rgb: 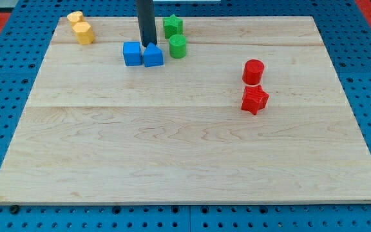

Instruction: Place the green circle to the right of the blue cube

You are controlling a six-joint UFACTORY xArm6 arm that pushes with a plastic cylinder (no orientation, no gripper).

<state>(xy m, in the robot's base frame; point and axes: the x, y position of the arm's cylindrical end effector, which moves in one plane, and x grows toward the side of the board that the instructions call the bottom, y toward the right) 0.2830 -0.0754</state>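
Pale matt wooden board (172,148), faintly grained; blue perforated surround (5,96).

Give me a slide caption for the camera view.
My tip sits just above the blue triangle block, beside the blue cube; the green circle waits at their right.

A green star block (172,26) is sitting near the board's (172,161) top edge. Two yellow blocks (80,28) are lying touching at its 9 o'clock. A red cylinder (253,71) is standing at 3 o'clock, touching a red star block (254,99) at its 6 o'clock.
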